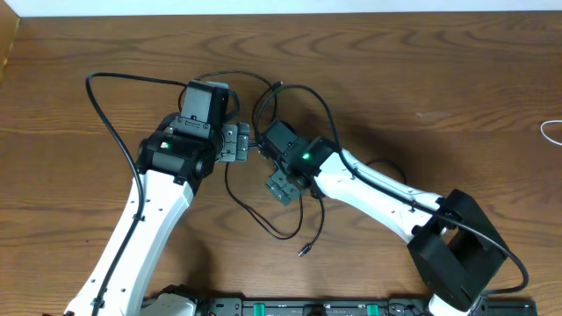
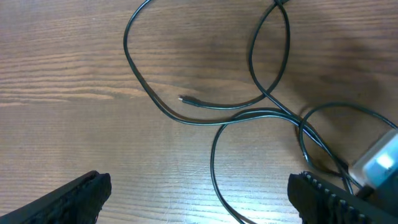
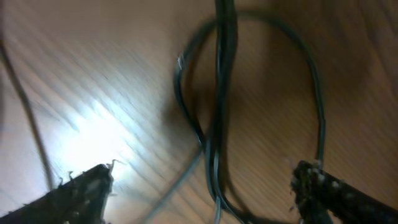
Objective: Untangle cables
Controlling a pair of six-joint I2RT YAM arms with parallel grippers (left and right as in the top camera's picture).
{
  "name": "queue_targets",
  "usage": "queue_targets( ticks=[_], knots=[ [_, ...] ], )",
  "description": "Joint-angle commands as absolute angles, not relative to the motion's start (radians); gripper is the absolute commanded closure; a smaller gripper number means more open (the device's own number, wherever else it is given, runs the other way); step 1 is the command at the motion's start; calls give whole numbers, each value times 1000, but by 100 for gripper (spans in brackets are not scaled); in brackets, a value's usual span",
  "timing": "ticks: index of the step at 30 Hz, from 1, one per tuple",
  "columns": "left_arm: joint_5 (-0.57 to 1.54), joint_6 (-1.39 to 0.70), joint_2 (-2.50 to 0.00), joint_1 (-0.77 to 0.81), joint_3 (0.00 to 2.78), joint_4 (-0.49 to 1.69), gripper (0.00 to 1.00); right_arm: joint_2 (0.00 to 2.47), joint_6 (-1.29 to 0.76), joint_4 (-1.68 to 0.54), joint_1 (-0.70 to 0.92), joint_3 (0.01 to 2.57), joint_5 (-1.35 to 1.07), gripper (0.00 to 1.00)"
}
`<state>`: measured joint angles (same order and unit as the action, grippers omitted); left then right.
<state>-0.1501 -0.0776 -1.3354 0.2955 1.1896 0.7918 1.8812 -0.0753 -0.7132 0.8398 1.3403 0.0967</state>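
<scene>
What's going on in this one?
Two robot arms are bent over a tangle of black cables in the middle of the wooden table. The left gripper hovers open above the crossing loops, holding nothing. The right gripper is open too, with strands running between its fingers, unclamped. Nothing is untangled yet.

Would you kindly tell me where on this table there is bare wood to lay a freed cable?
The table is bare far right, between the right arm and the white cable, and at the left edge, beyond the left arm. The middle, between both arms, is crowded with black cables.
</scene>
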Motion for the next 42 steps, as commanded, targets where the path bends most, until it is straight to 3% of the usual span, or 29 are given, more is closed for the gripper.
queue_targets(
  ticks=[1, 23, 33, 39, 42],
  knots=[
    [-169, -76, -1347, 293, 1197, 792, 4, 1884, -176, -664, 832, 1339, 67, 18],
    [-169, -83, -1347, 293, 1197, 799, 4, 2044, -266, -564, 828, 1337, 45, 26],
    [-169, -83, -1347, 293, 1197, 799, 4, 2044, -266, -564, 825, 1337, 45, 50],
    [-169, -83, -1347, 293, 1197, 799, 4, 2044, -266, -564, 825, 1337, 45, 54],
    [-169, -83, -1347, 293, 1197, 799, 4, 2044, -266, -564, 825, 1337, 45, 69]
  ],
)
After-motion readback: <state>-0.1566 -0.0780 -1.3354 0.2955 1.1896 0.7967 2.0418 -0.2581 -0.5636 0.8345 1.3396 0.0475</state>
